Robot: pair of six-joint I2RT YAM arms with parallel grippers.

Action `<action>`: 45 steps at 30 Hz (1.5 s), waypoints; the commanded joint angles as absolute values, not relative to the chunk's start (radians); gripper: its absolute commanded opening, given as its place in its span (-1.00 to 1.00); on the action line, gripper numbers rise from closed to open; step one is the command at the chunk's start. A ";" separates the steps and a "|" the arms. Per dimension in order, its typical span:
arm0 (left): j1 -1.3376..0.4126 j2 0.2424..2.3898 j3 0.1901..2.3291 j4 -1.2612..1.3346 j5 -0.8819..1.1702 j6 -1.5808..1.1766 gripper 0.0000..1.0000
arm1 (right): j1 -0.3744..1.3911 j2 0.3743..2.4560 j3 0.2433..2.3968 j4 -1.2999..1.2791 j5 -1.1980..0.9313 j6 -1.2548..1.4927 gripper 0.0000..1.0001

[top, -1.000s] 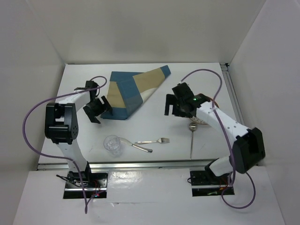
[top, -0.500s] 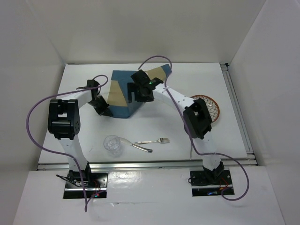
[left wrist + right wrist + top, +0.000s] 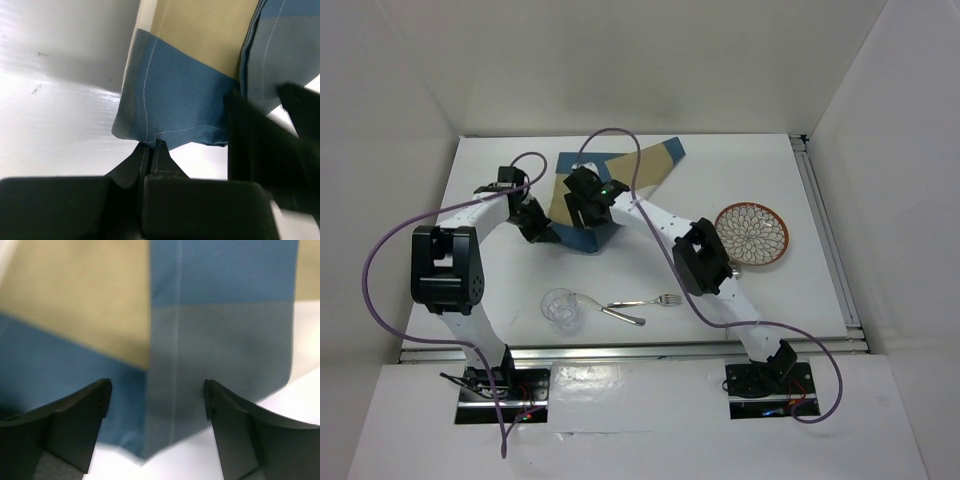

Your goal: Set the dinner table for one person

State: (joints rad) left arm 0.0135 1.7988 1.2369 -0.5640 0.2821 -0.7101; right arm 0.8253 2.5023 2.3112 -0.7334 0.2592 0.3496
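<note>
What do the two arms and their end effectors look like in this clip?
The left arm and right arm have white links and bulky black joints. A purple cable loops along each. The left end effector and right end effector are black, two-fingered. A green light glows near the right one.

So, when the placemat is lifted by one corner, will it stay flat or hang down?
Probably hang: the placemat is thin stitched cloth, already folded over itself. It looks light, so the left tool, shut on its hem, should suffice. Pushed, it would likely wrinkle rather than slide whole.
</note>
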 commanded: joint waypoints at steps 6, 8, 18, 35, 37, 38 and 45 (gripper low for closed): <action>0.020 1.758 1.239 -0.569 0.347 -0.696 -1.00 | 0.824 2.533 2.310 -0.759 0.448 0.319 -0.04; 0.020 1.749 1.239 -0.569 0.347 -0.696 -1.00 | 0.811 2.479 2.280 -0.749 0.448 0.347 -0.46; 0.020 1.749 1.310 -0.600 0.347 -0.696 -1.00 | 0.701 2.153 2.051 -0.689 0.322 0.632 -1.00; 0.020 1.740 1.220 -0.531 0.413 -0.715 -1.00 | 0.808 1.548 1.061 -0.353 0.331 0.887 0.60; 0.020 1.740 1.210 -0.531 0.404 -0.715 -1.00 | 0.808 1.590 1.155 -0.420 0.347 0.818 0.60; 0.020 1.730 1.210 -0.522 0.403 -0.715 -1.00 | 0.808 1.621 1.202 -0.452 0.359 0.795 0.62; 0.020 1.721 1.151 -0.512 0.394 -0.706 -1.00 | 0.818 2.053 1.803 -0.712 0.455 0.664 0.56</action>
State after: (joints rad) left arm 0.0181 1.7470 1.1767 -0.5262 0.3969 -0.7296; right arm 0.8074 1.9289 1.6108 -0.5613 0.3698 0.7395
